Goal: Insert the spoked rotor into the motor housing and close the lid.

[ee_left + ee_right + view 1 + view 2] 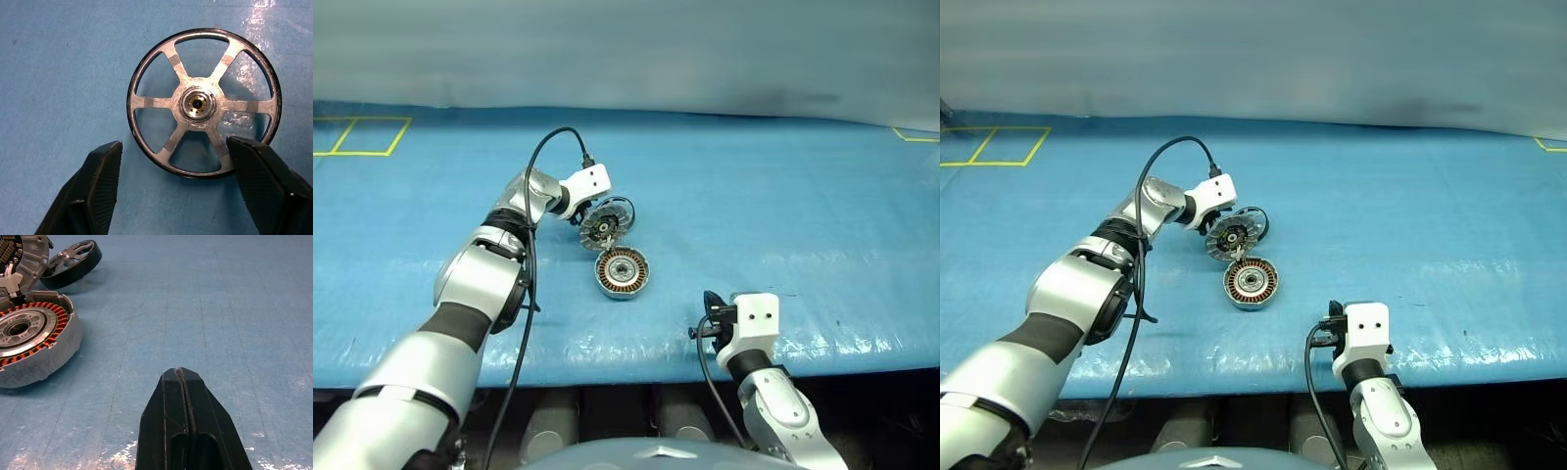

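A wide work surface is covered by a blue sheet (783,206), which is marked by faint creases and fine woven lines. Glare from overhead light is seen along the sheet's near edge, where the surface looks scuffed. Yellow taped lines (362,137) are laid in a rectangle on the sheet's far left corner, and a shorter yellow mark (913,135) at its far right. Beyond the sheet, a plain pale grey wall (626,49) is seen.
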Controlling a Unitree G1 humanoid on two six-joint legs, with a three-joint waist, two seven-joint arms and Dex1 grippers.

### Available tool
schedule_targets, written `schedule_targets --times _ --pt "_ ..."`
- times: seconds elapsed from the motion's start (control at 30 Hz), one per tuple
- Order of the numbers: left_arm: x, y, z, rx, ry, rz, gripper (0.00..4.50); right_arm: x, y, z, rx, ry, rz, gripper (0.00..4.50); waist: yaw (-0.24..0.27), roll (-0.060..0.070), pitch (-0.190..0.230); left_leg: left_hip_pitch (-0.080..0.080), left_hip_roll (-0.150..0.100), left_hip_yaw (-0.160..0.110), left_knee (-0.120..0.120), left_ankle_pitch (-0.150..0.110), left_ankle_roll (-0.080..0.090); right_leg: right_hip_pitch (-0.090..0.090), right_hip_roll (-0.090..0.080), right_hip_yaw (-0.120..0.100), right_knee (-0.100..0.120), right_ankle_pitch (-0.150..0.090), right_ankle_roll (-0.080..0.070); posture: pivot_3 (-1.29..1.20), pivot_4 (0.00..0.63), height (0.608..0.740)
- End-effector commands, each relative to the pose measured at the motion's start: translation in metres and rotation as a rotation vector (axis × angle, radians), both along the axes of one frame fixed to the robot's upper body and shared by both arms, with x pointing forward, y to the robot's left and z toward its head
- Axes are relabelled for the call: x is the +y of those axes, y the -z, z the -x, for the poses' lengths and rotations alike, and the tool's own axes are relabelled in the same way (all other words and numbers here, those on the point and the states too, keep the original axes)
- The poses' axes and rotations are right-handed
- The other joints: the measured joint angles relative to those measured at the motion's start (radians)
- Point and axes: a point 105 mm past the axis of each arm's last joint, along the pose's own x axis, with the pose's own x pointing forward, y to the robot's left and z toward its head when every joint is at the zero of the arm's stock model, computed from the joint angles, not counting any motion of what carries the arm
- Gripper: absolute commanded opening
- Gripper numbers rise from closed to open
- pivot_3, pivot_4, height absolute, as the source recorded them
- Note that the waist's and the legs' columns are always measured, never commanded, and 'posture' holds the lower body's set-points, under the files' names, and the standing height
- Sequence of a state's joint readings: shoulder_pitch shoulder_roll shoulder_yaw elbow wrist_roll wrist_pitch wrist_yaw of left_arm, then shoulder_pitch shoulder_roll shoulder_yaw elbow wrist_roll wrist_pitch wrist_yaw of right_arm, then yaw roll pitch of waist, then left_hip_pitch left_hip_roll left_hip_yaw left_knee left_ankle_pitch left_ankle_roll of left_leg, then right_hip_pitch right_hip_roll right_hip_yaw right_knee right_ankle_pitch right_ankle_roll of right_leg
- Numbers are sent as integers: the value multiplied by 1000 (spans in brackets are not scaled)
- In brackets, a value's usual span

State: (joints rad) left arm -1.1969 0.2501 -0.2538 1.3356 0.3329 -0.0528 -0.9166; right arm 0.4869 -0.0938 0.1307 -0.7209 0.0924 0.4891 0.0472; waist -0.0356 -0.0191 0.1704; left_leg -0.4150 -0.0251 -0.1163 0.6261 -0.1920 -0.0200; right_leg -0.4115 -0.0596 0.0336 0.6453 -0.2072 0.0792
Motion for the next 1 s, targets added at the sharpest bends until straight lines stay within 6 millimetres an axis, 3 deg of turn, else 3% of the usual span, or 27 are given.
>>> schedule_targets --times 0.03,0.07,0.3,0.4,0.5,0.53,0.8,1.0 --pt "3 -5 -3 -22 -12 12 1932 1 -15 -1 -56 -9 -2 0 0 0 0 0 0 0 0 0 0 0 0 0 0 0 0 0 150 740" --pt "3 -5 -3 -23 -12 11 1613 1 -15 -1 -56 -8 -1 0 0 0 0 0 0 0 0 0 0 0 0 0 0 0 0 0 150 740" --pt "2 -4 -2 -20 -8 12 1613 1 -15 -2 -56 -6 1 0 0 0 0 0 0 0 1 0 0 0 0 0 0 0 0 0 150 740" --pt "2 -4 -2 -17 -8 15 1073 1 -15 -2 -57 -4 0 0 0 0 0 0 0 0 1 0 0 0 0 0 0 0 0 0 150 740" --pt "2 -5 -2 -19 -8 15 103 1 -15 -2 -57 -4 -1 0 0 0 0 0 0 0 1 0 0 0 0 0 0 0 0 0 150 740" --pt "2 -5 -2 -19 -9 16 17 1 -15 -2 -57 -4 -1 0 -1 0 0 0 0 0 1 0 0 0 0 0 1 0 0 0 150 740" --pt "6 -7 -4 -33 -15 5 17 2 -15 -3 -59 -6 -1 0 -1 0 -1 1 0 0 1 0 0 1 0 0 1 0 0 0 150 740" --pt "21 -15 -7 -69 -18 -14 17 3 -15 -5 -65 -16 -2 0 -3 0 0 1 0 0 1 0 0 1 0 0 1 0 0 0 150 740"
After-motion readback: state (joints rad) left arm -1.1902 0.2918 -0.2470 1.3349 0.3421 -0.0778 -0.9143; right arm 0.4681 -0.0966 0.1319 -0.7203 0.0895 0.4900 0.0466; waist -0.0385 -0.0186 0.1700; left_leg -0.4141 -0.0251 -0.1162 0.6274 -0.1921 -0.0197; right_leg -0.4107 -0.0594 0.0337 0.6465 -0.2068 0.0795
